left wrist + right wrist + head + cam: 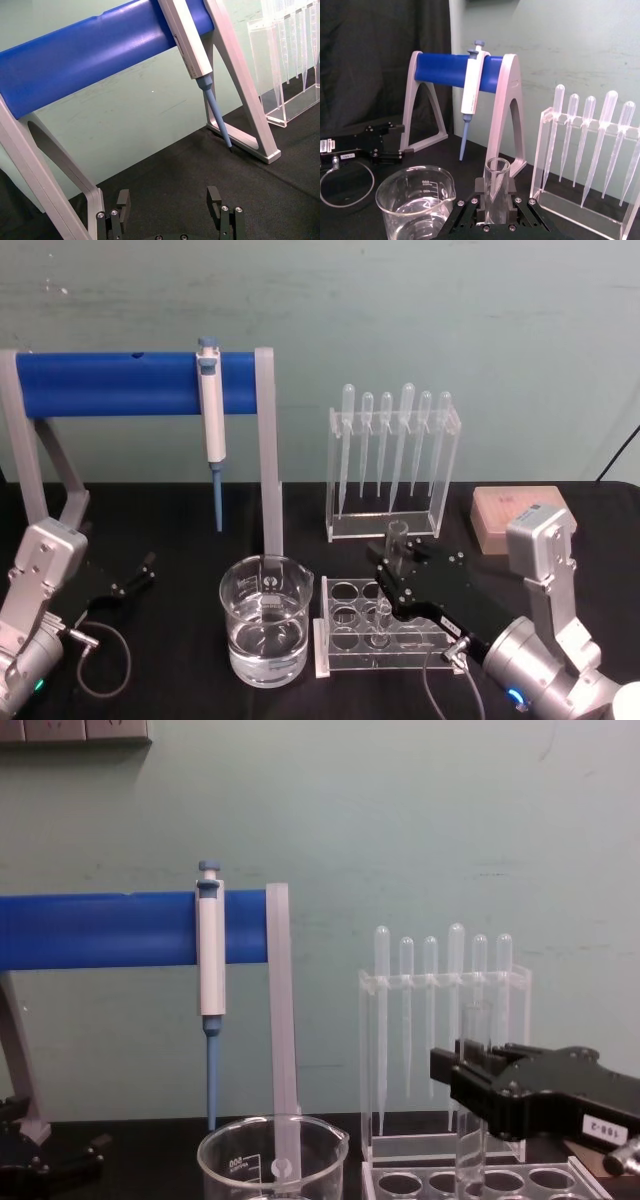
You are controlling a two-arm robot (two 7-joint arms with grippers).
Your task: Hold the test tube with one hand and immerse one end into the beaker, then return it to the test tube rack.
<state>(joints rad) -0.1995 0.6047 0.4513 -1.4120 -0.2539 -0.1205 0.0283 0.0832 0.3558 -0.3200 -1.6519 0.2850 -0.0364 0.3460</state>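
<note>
The right gripper [394, 562] pinches the test tube [496, 187] upright over the tube rack [385, 628], so it should lower the tube into the rack and let go; the left gripper [170, 200] idles, fingers wide.

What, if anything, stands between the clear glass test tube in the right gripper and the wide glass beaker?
The left part of the rack does. The right gripper holds the clear glass test tube upright at the low clear acrylic rack, and the wide glass beaker sits just left of it, mouth open.
</note>
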